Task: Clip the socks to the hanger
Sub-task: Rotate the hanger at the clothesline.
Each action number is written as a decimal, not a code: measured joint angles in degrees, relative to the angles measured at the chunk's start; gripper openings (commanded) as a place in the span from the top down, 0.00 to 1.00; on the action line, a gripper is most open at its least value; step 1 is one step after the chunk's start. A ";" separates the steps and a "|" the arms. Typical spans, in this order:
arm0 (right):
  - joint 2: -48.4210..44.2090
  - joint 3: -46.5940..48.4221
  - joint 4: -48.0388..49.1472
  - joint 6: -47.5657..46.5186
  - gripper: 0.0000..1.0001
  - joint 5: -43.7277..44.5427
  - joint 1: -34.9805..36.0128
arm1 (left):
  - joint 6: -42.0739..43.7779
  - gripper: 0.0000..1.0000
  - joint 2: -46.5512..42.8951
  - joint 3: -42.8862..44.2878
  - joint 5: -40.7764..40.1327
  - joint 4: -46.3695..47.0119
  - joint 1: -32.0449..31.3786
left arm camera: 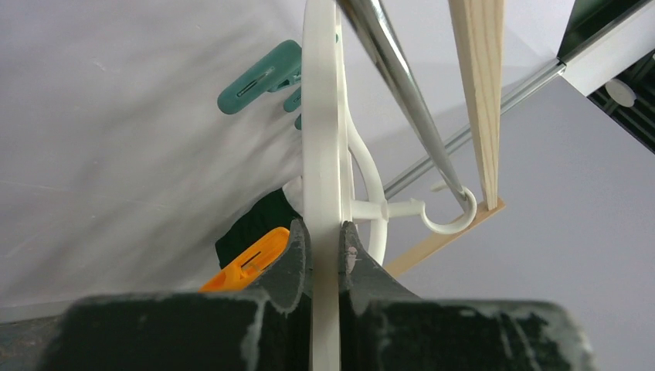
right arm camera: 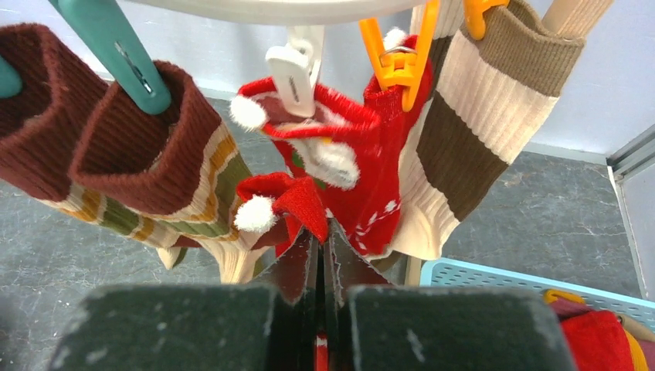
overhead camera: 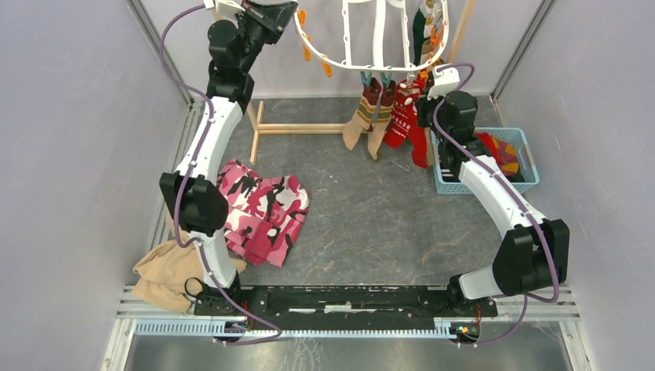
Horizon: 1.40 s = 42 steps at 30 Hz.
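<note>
Clamps hanger (overhead camera: 340,63) rim in left gripper (left arm camera: 326,232), pinches red pom-pom sock (right arm camera: 297,202) in right gripper (right arm camera: 324,232); notes several socks (overhead camera: 378,116) clipped, more waiting in blue basket (overhead camera: 531,166) by tabletop's (overhead camera: 371,216) right edge.

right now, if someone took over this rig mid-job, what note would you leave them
Left gripper: shut on the hanger rim, steadying it.
Right gripper: shut on a red sock with a white pompom, raised just under the clips.
Done: several clipped socks hang from the hanger's right side.
Left: clip the held sock, then probably the loose socks in the blue basket.
</note>
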 measured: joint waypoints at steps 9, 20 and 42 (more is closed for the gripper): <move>-0.09 2.08 0.37 0.00 1.00 -2.67 -0.02 | -5.01 0.98 -11.65 -18.53 -7.17 7.10 -0.96; -3.23 2.10 0.37 -1.27 1.00 -4.42 -0.04 | -11.08 0.98 -17.09 -22.03 -20.17 8.94 -11.43; -8.85 1.81 -3.26 -4.42 1.00 -8.07 -6.23 | -11.06 0.89 -24.50 -31.54 -26.93 18.93 -18.78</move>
